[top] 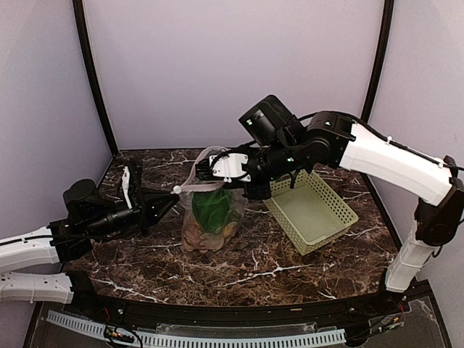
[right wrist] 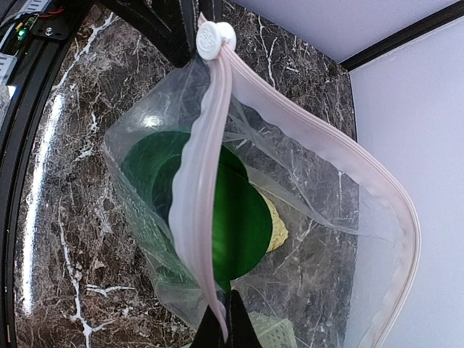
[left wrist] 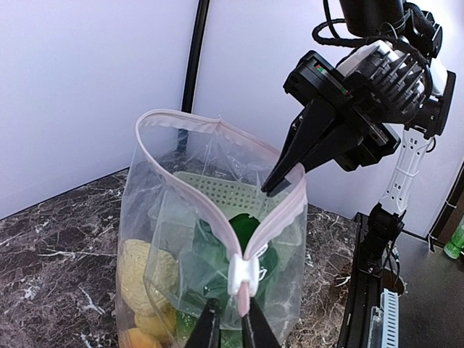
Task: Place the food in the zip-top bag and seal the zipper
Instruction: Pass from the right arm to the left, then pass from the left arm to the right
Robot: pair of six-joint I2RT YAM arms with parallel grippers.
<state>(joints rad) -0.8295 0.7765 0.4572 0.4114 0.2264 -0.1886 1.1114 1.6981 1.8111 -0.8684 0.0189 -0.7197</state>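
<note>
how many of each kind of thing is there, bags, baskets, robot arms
zip-top bag: 1
basket: 1
robot arms: 2, with the left gripper and right gripper both at the bag's mouth
total: 4
food inside the bag overlaps too much to count

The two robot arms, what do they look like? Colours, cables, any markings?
Both arms have white link shells and black joints: the left arm, the right arm. The right gripper has tapered black fingers, a ribbed black body, a white bracket and black cables. The left gripper is black too. No markings are legible.
</note>
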